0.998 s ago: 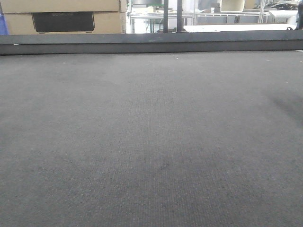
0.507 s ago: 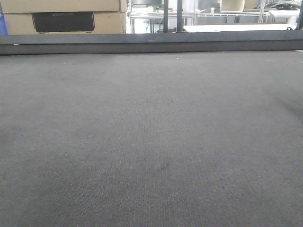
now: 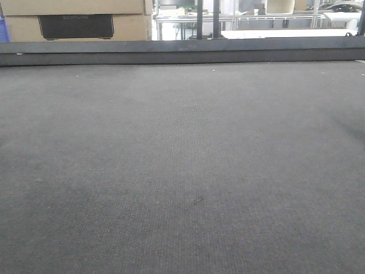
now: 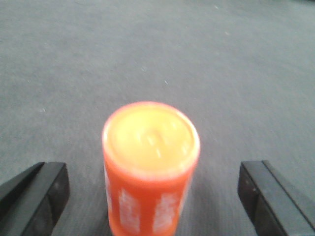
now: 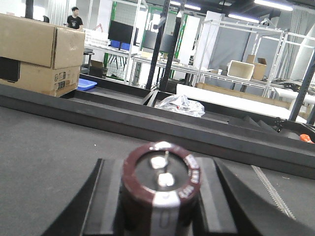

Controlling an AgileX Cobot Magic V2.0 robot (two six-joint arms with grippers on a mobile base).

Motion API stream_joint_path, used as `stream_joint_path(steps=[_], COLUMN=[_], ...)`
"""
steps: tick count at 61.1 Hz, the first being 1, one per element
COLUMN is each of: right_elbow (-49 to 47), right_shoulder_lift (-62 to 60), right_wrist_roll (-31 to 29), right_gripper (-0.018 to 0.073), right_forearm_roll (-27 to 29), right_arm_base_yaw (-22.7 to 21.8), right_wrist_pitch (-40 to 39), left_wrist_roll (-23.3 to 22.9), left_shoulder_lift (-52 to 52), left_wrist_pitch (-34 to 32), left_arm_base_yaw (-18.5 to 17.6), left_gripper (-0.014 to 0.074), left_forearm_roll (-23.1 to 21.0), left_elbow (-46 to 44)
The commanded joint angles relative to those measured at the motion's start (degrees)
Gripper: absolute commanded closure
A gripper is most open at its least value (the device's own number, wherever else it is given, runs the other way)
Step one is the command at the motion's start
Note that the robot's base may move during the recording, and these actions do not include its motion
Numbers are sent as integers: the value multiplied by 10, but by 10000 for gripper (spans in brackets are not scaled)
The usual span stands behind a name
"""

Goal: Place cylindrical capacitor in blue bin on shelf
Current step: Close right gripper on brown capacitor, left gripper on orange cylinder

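Dark maroon-brown at the rim with white print round it, the cylindrical capacitor point(image 5: 161, 189) has a blackish top carrying two small silver terminals and a pale stripe down its side. It fills the lower middle of the right wrist view, top turned to the camera.

Against the earlier front views, the grey tabletop point(image 3: 182, 171) looks the same except for a faint shadow at its right edge, now thinner.

The capacitor sits between the black fingers point(image 5: 106, 196) of the right hand point(image 5: 160, 169), which pinch it from both sides.

The left hand point(image 4: 152, 172) is spread wide. A blurred orange cylinder point(image 4: 150, 167) stands upright on the tabletop between its fingers, touching neither.

Beyond the tabletop's raised dark edge stand cardboard boxes point(image 5: 39, 54), with a blue tray point(image 5: 90, 84) just beside them.
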Motion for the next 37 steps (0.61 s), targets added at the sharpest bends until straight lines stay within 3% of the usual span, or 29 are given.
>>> stream_joint_path(steps=[1,31,37], right_elbow=[1,1,1], right_shoulder_lift=[-6,-6,-6], right_wrist_roll=[-1,-1,-1], right_gripper=[657,657,657], right_forearm_roll=[2,2,2], right_arm_base_yaw=[-3,-3,-3], right_wrist_pitch=[-2,14,14], left_wrist_roll=[2,2,2], left_shoulder_lift=[18,76,76], left_wrist_pitch=[-14,-20,-21], left_arm_base_yaw=[4,9,9], left_gripper=[-5,-3,53], left_forearm_roll=[-12,-12,-12], left_elbow=[-16,-43,-43])
